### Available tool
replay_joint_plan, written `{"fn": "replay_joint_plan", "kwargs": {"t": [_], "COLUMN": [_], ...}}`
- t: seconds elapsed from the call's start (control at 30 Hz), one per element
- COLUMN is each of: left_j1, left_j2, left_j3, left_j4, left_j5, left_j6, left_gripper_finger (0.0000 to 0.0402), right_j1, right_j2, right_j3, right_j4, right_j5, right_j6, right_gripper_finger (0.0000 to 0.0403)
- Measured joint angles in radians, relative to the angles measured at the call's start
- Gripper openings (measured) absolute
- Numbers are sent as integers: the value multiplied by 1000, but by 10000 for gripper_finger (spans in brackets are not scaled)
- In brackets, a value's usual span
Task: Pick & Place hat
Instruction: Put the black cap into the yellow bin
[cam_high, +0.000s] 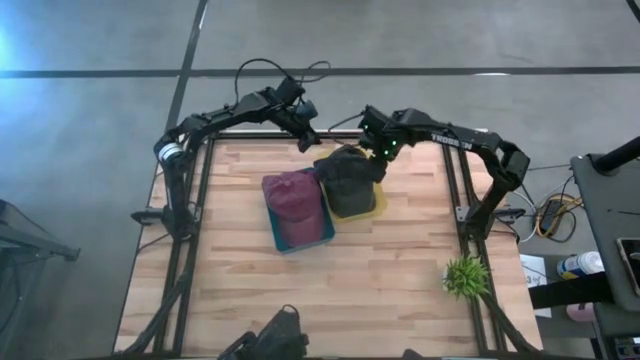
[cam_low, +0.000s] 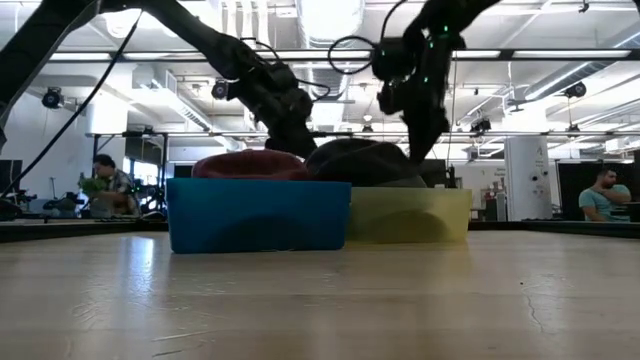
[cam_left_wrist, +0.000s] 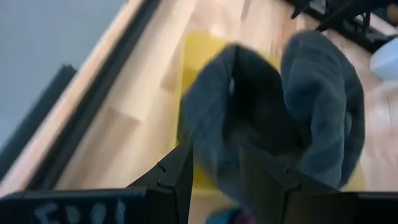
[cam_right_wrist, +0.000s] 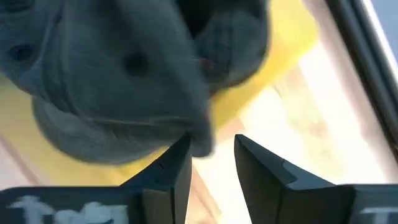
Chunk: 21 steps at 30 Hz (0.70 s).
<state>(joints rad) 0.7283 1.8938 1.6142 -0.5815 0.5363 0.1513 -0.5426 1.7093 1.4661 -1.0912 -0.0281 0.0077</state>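
— Where was the dark grey cloth hat (cam_high: 348, 176)?
— Heaped in the yellow plastic tray (cam_high: 377, 203), beside a maroon hat (cam_high: 291, 196) in the blue tray (cam_high: 300, 240).
— The grippers?
— Right gripper (cam_right_wrist: 212, 155) parted at its edge, gripping nothing; left gripper (cam_left_wrist: 214, 168) parted, empty.

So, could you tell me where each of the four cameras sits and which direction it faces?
High view: above the table, looking straight down; both arms, a dark gray hat in a yellow bin, a maroon hat in a blue bin.
Low view: at tabletop height, looking level across; both arms come down behind the bins.
Left wrist view: looks past the left gripper at the gray hat.
Right wrist view: looks past the right gripper at that hat.
Shared: both wrist views show the gray hat and yellow bin.
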Motion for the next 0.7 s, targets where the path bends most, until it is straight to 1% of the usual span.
{"fn": "replay_joint_plan", "kwargs": {"t": [0.2,0.3,0.43,0.53,0.7], "left_j1": [-14,-23,-43,-65,-97], "left_j2": [2,2,2,2,2], "left_j3": [-57,-85,-112,-114,-114], "left_j4": [-19,-19,-11,-5,90], "left_j5": [11,25,24,38,56], "left_j6": [-15,-25,-35,-36,-55], "left_gripper_finger": [124,124,124,124,124], "right_j1": [-7,-25,-45,-55,-55], "right_j2": [9,11,29,43,59], "right_j3": [-161,-220,-281,-313,-340], "right_j4": [278,375,431,464,535], "right_j5": [-2,-1,-2,-9,-6], "right_j6": [-40,-80,-139,-154,-194], "right_gripper_finger": [106,105,107,105,102]}}
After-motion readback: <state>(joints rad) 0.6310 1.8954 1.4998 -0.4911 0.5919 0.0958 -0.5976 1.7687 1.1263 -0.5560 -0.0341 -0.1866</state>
